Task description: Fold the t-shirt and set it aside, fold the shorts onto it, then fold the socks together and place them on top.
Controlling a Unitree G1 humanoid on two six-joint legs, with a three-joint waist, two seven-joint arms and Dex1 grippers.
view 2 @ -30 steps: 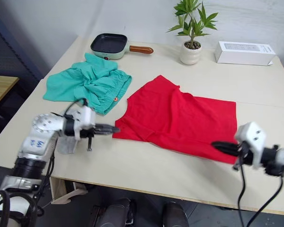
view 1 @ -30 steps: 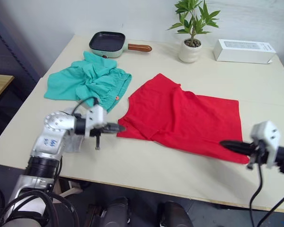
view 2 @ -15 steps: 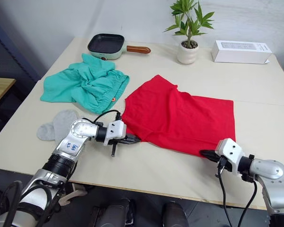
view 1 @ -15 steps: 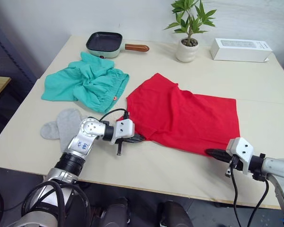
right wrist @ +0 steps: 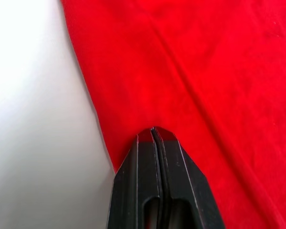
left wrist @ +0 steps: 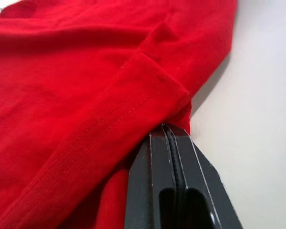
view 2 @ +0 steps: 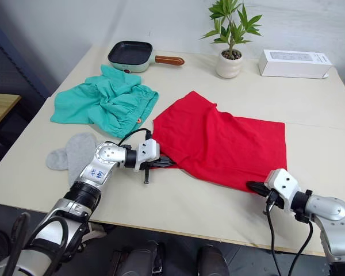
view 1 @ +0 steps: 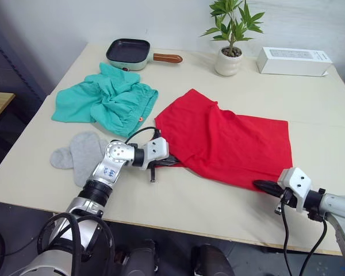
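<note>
red t-shirt lies spread at mid worktop. left gripper has its jaws pressed together, pinching the shirt's near-left hem. right gripper likewise has its jaws closed on the near-right hem. teal shorts lie bunched at far left; grey socks rest near the left edge.

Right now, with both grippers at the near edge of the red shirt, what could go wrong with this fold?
The left gripper and right gripper look closed at the t-shirt hem; either may hold too little cloth and slip when lifted. The shirt lies crooked and rumpled, so the fold may come out uneven. Its far sleeve lies close to the shorts and could drag them.
</note>
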